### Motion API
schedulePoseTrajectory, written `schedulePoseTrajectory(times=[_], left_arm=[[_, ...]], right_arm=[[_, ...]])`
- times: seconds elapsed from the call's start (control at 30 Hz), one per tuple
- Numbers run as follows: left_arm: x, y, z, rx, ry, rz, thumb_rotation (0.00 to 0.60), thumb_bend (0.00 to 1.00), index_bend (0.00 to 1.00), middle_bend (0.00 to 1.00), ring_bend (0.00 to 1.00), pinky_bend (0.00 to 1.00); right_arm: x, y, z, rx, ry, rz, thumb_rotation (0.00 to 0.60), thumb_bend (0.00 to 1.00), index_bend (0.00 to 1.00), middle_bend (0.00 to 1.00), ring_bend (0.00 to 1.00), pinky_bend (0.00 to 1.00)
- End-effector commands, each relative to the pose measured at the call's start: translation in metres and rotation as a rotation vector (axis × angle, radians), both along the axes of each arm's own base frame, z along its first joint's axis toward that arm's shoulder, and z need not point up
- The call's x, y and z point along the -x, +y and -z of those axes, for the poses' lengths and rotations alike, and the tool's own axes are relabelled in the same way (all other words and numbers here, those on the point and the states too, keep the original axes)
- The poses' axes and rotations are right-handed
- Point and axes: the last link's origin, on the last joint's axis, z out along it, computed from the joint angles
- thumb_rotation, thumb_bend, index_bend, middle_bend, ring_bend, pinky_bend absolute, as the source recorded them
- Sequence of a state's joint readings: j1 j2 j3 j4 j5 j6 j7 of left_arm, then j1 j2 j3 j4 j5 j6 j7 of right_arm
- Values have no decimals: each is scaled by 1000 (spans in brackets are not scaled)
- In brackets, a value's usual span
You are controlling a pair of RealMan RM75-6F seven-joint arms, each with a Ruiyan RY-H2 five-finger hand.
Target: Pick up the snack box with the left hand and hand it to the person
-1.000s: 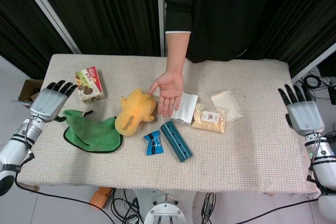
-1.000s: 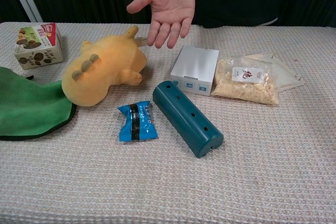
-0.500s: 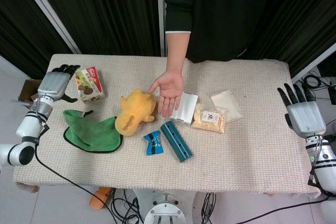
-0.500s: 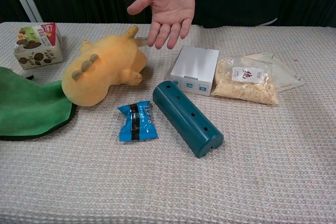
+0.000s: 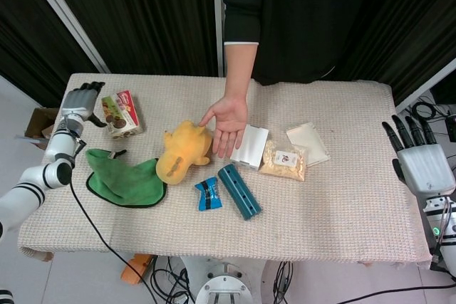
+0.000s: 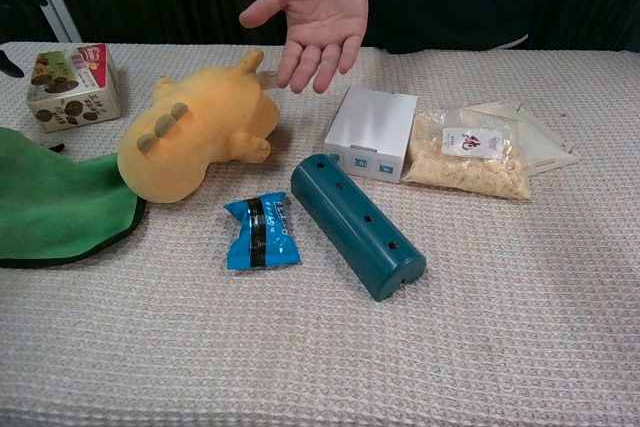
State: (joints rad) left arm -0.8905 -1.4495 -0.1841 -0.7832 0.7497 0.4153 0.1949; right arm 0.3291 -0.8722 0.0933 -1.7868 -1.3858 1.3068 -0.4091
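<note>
Tabletop (image 5: 342,204): closed snack box (image 5: 121,114), lying flat.

The whole cloth-covered bench (image 5: 342,197) is taken in from high above by the head view, looking steeply down with the person standing at its far side. The chest view is set low and close at the near edge, facing across the bench (image 6: 520,347). Shared by both are the yellow plush toy (image 5: 182,151) (image 6: 195,137), the teal perforated cylinder (image 5: 239,191) (image 6: 357,225) and the person's open palm (image 5: 229,120) (image 6: 318,17).
</note>
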Motion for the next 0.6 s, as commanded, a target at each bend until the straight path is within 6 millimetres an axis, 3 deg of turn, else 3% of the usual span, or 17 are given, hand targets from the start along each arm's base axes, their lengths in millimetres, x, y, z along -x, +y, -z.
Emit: schedulePoseTrajectory(times=[0.03, 0.47, 0.6], left_arm=[[2, 2, 5, 23, 82, 28, 600, 0, 0, 18, 15, 159], [16, -2, -1, 141, 658, 344, 600, 0, 0, 0, 15, 152], [21, -4, 7, 133, 633, 352, 600, 0, 0, 0, 15, 150]], right_arm=[[0, 1, 1, -4, 5, -1, 600, 366, 0, 0, 0, 0], [1, 0, 10, -18, 3, 4, 600, 366, 0, 0, 0, 0], [1, 3, 8, -12, 0, 2, 600, 365, 0, 0, 0, 0]])
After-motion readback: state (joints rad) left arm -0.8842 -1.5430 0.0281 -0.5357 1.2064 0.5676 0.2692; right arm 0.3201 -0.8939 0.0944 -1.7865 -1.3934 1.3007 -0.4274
